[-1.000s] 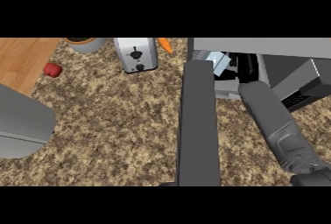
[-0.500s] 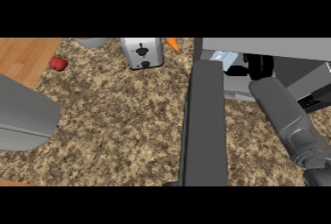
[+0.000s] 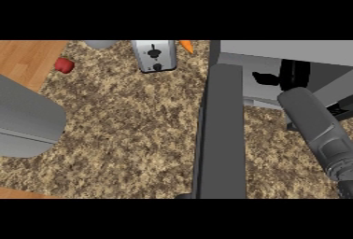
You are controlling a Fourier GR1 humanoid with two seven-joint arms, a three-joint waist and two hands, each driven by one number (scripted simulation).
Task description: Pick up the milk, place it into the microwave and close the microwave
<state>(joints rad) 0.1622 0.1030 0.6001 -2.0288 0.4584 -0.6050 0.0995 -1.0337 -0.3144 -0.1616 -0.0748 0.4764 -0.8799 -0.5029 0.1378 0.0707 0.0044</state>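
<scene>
Microwave at upper right of frame, door swung open, seen edge-on as dark vertical slab at centre. Right forearm enters from lower right, reaches into microwave cavity. Right hand dark inside cavity; finger state cannot be told. Milk not discernible; position cannot be told. Large grey object at left edge; left hand out of view. Toaster, carrot, red object on speckled tabletop along top.
</scene>
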